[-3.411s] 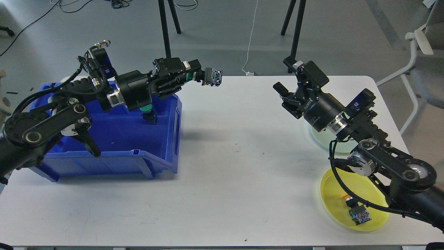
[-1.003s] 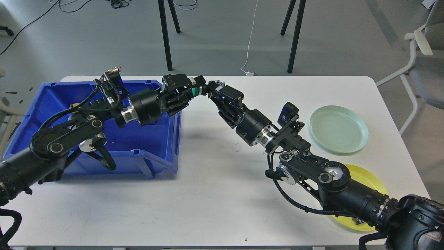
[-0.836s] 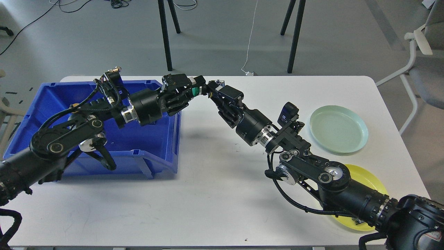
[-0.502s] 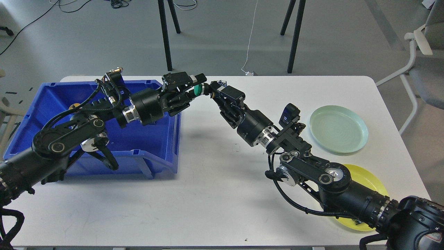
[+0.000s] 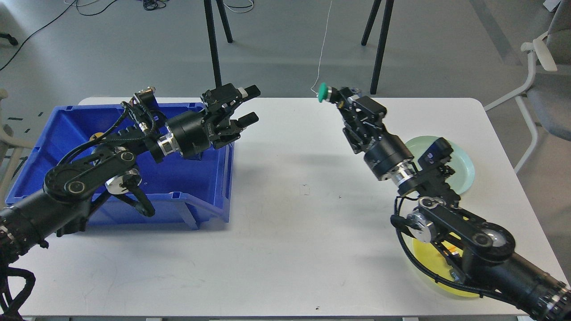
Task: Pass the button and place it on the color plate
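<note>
My right gripper (image 5: 342, 99) is shut on a green push button (image 5: 323, 93), holding it in the air above the far middle of the white table (image 5: 285, 232), green cap pointing left. My left gripper (image 5: 250, 104) is open and empty, fingers spread, above the right rim of the blue bin (image 5: 134, 178). The pale green plate (image 5: 461, 165) lies at the right, partly hidden behind my right arm. The yellow plate (image 5: 428, 263) lies at the front right, mostly hidden under my right arm; something small shows on it.
Black tripod legs (image 5: 214, 44) stand behind the table. A grey chair (image 5: 548, 67) stands at the far right. A white cable (image 5: 324, 44) hangs down behind the table. A yellowish item (image 5: 94, 136) shows inside the bin.
My left gripper has let go of the green button and opened. My right gripper has taken it and carried it to the right, away from the left gripper.
</note>
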